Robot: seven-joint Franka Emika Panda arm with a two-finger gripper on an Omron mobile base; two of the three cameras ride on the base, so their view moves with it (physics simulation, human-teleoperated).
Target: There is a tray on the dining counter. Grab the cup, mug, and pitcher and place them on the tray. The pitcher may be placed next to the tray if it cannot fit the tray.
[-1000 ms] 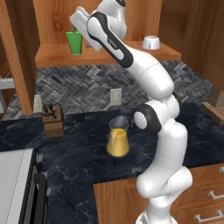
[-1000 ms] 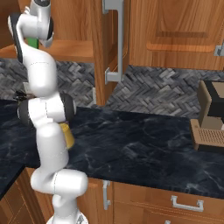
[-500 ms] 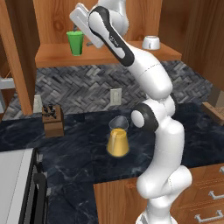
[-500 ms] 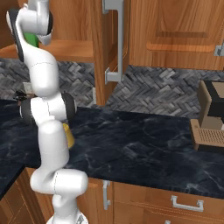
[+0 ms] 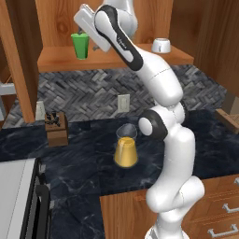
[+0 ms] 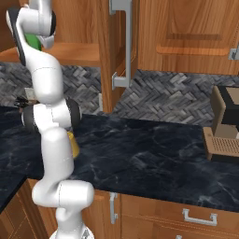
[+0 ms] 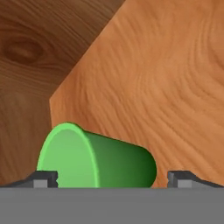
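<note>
Fingers (image 7: 112,179) spread wide either side of the green cup (image 7: 98,158); no readable writing on it.

Cup (image 5: 80,45): plain bright green tapered tumbler, no handle, upright on wooden shelf, left part, rim up; green sliver behind arm in right base view (image 6: 33,41); seen in hand view (image 7: 94,158) with open mouth toward left of frame, hollow interior showing.

Mug (image 5: 161,45): small squat white rounded body, standing on same shelf, right part, well apart from cup.

Pitcher (image 5: 126,151): clear glass cone, wide base, narrow neck, yellow-orange liquid filling lower part; upright on black white-veined counter below shelf.
</note>
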